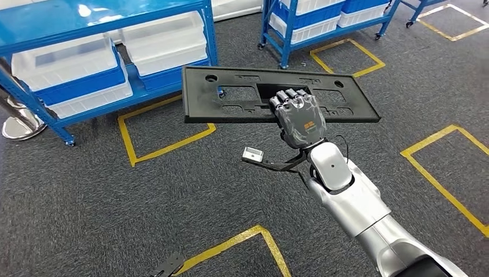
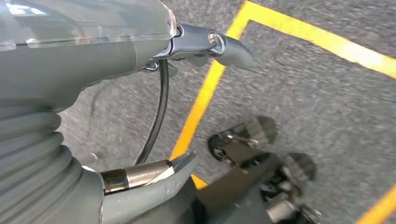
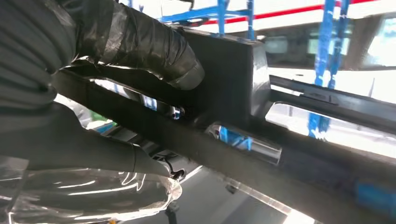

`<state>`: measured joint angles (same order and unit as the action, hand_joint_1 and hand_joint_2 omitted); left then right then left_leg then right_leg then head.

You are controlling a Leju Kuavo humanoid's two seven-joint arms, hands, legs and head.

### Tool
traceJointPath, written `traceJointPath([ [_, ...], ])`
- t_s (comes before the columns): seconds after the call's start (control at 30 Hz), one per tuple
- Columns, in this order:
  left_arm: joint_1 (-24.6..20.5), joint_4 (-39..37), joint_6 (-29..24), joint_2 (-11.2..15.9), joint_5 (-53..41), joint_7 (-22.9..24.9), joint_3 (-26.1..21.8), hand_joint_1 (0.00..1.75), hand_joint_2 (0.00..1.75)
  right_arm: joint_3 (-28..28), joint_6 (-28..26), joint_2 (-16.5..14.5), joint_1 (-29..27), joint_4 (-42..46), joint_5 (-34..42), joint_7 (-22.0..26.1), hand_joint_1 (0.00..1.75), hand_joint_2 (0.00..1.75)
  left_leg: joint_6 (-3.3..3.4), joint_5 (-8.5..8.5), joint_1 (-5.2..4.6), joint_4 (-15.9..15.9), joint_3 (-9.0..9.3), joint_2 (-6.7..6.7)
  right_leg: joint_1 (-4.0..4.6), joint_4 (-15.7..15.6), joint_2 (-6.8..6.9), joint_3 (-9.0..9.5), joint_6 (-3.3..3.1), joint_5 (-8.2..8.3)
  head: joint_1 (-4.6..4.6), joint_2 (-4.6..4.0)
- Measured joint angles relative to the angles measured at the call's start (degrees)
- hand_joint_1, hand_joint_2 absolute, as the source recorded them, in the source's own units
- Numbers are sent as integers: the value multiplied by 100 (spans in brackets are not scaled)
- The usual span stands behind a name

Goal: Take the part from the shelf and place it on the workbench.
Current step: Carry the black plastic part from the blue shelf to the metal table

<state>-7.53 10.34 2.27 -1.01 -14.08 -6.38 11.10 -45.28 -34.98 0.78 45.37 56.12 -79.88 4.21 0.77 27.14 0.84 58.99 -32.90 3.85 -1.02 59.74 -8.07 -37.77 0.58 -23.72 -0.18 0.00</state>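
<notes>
The part (image 1: 242,95), a flat black rectangular panel with cut-outs and a round hole near each far corner, is held in the air above the grey carpet floor (image 1: 115,202), in front of the robot. Its long axis runs left to right across the head view, its broad face up and roughly level, the right end slightly lower.

The right hand (image 1: 298,118) grips the part at the near long edge, a little right of its middle. Its fingers (image 1: 290,98) are curled over the top face into a central opening; in the right wrist view the thumb (image 3: 154,51) presses against the panel.

The left hand (image 2: 93,116) hangs over the floor beside a yellow tape line (image 2: 201,100). Its fingers stand apart and hold nothing.

Blue shelves (image 1: 109,52) with white bins (image 1: 63,63) stand beyond the part.
</notes>
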Motion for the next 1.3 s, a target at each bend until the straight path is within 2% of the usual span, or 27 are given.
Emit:
traceJointPath([
  [0.03, -2, 1, 1, 1, -11, 5, 0, 0, 175, 21, -11, 19, -34, -9, 2, -5, 175, 175, 36, -32, 9, -48, 17, -76, 13, 15, 63, -21, 35, -12, 6, 0],
  [0.07, -6, 1, 3, 3, -21, 8, 0, 0, 175, 43, -22, 38, -57, -19, 3, -11, 175, 175, 81, -63, 19, -98, 34, -159, 32, 116, 209, -76, 63, -85, 17, 0],
  [0.13, -3, 1, 10, 11, -41, 22, 0, 0, 175, 91, -55, 62, -81, -41, 5, -25, 175, 175, 144, -96, 9, -153, 46, -331, 52, 677, 595, -342, 103, -411, 41, 0],
  [0.2, 19, 0, 16, 20, -67, 37, 2, 0, 175, 125, -81, 80, -126, -67, 6, -42, 175, 175, 163, -91, -7, -149, 36, -501, 25, 1402, 742, -675, 141, -721, 50, 0],
  [0.23, 27, 0, 17, 24, -83, 41, 3, 0, 175, 134, -90, 93, -160, -81, 6, -50, 175, 175, 162, -86, -10, -144, 34, -584, 7, 1559, 764, -736, 159, -741, 50, 0],
  [0.27, 31, 1, 20, 25, -101, 42, 7, 0, 175, 144, -96, 111, -192, -95, 6, -60, 175, 175, 156, -80, -10, -137, 35, -662, -10, 1495, 788, -681, 173, -661, 50, 0],
  [0.33, 29, 2, 24, 25, -140, 34, 16, 0, 175, 189, -103, 148, -227, -114, 6, -77, 175, 175, 124, -52, -14, -106, 39, -802, -21, 760, 954, -259, 173, -327, 51, 0],
  [0.4, 29, 2, 32, 28, -179, 8, 26, 0, 175, 259, -121, 171, -232, -118, 5, -91, 175, 175, 67, -12, -45, -63, 37, -914, 29, 108, 1179, 93, 110, -135, 48, 0],
  [0.43, 27, 2, 41, 30, -201, -7, 29, 0, 175, 290, -131, 185, -237, -118, 0, -101, 175, 175, 36, 1, -64, -53, 40, -967, 57, -8, 1228, 142, 70, -124, 46, 0],
  [0.5, 25, 2, 71, 7, -303, -44, 60, 0, 175, 345, -144, 225, -264, -118, -60, -177, 175, 175, -21, 12, -74, -68, 65, -1076, 72, -31, 1104, 127, -5, -107, 42, 0],
  [0.53, 24, 2, 66, -17, -370, -57, 93, 0, 175, 379, -147, 248, -285, -117, -110, -241, 175, 175, -53, 43, -68, -58, 74, -1063, 56, -56, 1043, 134, -39, -90, 42, 0],
  [0.6, 67, 2, -78, -148, -535, -71, 194, 0, 175, 450, -162, 289, -331, -108, -230, -382, 175, 175, -95, 258, -43, 198, -20, -822, 15, -109, 923, 155, -107, -51, 39, 0],
  [0.67, 168, 1, -348, -369, -690, -72, 334, 0, 175, 532, -206, 347, -440, -70, -327, -476, 175, 175, -106, 635, -25, 914, -332, -524, 10, -119, 793, 156, -136, -36, 38, 0],
  [0.7, 225, 1, -444, -473, -750, -73, 409, 0, 175, 574, -229, 386, -520, -49, -361, -499, 175, 175, -108, 771, -22, 1293, -507, -464, 14, -114, 716, 152, -140, -35, 38, 0],
  [0.73, 276, 1, -496, -571, -788, -79, 475, 0, 175, 614, -245, 426, -605, -31, -381, -509, 175, 175, -108, 811, -21, 1535, -624, -438, 18, -106, 630, 149, -141, -36, 39, 0],
  [0.77, 307, 1, -513, -640, -813, -84, 528, 0, 175, 648, -251, 462, -672, -19, -395, -512, 175, 175, -104, 734, -19, 1555, -645, -427, 21, -96, 543, 146, -141, -36, 40, 0],
  [0.83, 333, 1, -518, -731, -831, -91, 597, 0, 175, 695, -252, 507, -749, 10, -412, -515, 175, 175, -77, 335, -11, 986, -400, -318, 17, -64, 364, 139, -135, -39, 39, 0],
  [0.9, 330, 0, -493, -758, -832, -100, 644, 0, 175, 725, -251, 522, -761, 50, -420, -515, 175, 175, -28, 71, 1, 306, -101, -50, 17, -22, 201, 106, -93, -35, 43, 0],
  [0.93, 329, -1, -472, -764, -832, -110, 662, 0, 175, 741, -249, 530, -762, 68, -422, -515, 175, 175, -6, 36, -2, 120, -23, 45, 4, -12, 124, 74, -53, -21, 45, 0],
  [0.97, 325, -1, -448, -768, -833, -122, 675, 0, 175, 762, -246, 540, -768, 83, -424, -515, 175, 175, 16, 55, -11, 63, -1, 67, -10, -16, 53, 42, -4, 3, 44, 0],
  [1.0, 317, -1, -430, -776, -834, -134, 691, 0, 175, 790, -244, 562, -779, 95, -426, -513, 175, 175, 40, 42, -19, 23, 11, 11, -25, -31, -17, 15, 47, 34, 44, 0],
  [1.03, 309, 0, -419, -793, -835, -142, 706, 0, 175, 819, -241, 593, -795, 104, -426, -509, 175, 175, 76, 9, -18, -2, 20, -60, -37, -30, -25, -8, 85, 44, 44, 0],
  [1.1, 299, 1, -414, -837, -830, -151, 727, 0, 175, 872, -232, 642, -796, 119, -430, -496, 175, 175, 162, -57, -7, -89, 47, -208, -12, 172, 243, -120, 134, -90, 65, 0],
  [1.17, 310, 1, -416, -870, -820, -150, 733, 0, 175, 908, -220, 655, -777, 127, -434, -487, 175, 175, 214, -81, -21, -128, 54, -365, 1, 799, 625, -409, 170, -435, 88, 0],
  [1.23, 342, 0, -417, -880, -804, -139, 734, 0, 175, 941, -214, 678, -797, 126, -434, -485, 175, 175, 225, -76, -37, -124, 43, -531, -28, 1407, 749, -677, 212, -669, 92, 0],
  [1.27, 356, -1, -417, -881, -790, -130, 733, 0, 175, 960, -215, 697, -818, 126, -434, -485, 175, 175, 221, -72, -40, -119, 40, -607, -45, 1461, 773, -683, 228, -649, 92, 0],
  [1.3, 362, -1, -417, -881, -775, -121, 731, 0, 175, 979, -216, 715, -834, 126, -436, -485, 175, 175, 213, -63, -40, -109, 38, -679, -61, 1290, 805, -572, 240, -535, 92, 0],
])
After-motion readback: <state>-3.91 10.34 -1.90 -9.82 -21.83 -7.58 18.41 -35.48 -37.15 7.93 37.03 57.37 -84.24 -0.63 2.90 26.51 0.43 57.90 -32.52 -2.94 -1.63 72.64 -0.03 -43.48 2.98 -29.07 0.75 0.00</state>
